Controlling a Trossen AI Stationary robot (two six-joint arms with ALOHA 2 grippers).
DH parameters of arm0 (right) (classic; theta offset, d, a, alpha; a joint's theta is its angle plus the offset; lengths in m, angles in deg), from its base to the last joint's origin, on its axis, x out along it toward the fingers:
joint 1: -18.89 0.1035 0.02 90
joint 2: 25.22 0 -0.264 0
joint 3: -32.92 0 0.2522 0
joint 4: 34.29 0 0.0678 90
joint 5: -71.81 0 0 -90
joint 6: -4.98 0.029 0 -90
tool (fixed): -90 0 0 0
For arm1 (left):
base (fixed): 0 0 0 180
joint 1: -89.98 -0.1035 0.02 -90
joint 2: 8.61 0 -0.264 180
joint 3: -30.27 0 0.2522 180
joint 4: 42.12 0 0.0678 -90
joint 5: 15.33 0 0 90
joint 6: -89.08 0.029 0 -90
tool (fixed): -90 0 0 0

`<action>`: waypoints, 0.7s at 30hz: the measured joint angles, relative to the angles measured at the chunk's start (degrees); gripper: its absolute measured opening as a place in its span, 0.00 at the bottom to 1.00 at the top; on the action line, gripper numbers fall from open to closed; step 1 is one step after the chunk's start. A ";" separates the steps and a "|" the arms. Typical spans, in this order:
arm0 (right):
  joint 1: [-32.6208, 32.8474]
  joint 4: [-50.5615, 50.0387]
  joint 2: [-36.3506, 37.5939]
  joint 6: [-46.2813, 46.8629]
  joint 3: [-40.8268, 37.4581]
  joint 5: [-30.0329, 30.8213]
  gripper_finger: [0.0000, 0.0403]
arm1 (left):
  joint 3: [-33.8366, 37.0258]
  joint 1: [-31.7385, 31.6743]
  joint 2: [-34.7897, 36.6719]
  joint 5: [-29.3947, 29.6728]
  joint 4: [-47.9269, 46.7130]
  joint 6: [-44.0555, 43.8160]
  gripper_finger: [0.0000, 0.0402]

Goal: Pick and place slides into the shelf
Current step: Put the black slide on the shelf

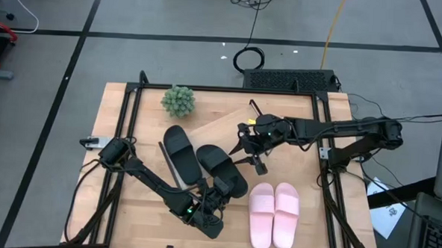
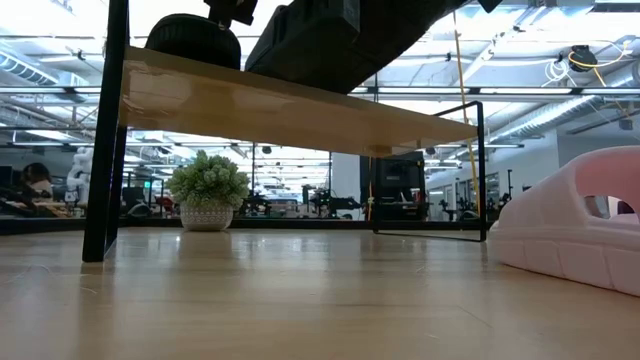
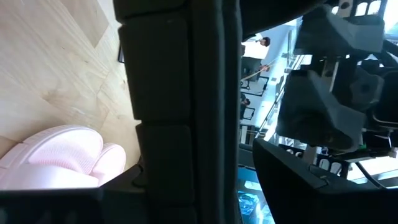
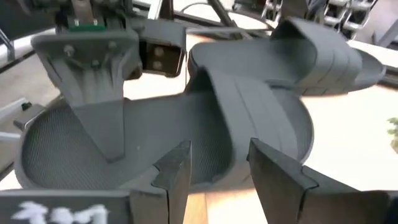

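Two black slides (image 1: 204,164): on the shelf (image 1: 221,128), one pinched at an end by the left gripper (image 1: 216,200).
Pink pair (image 1: 274,214): on the table, unplaced.
Right gripper (image 1: 246,156): fingers parted, empty, at the other end of the same black slide.
Progress: roughly half.
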 joint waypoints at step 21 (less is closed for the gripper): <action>-0.11 3.73 -3.44 -0.07 0.02 4.82 0.37 | 0.00 0.00 0.00 0.00 0.00 0.31 0.50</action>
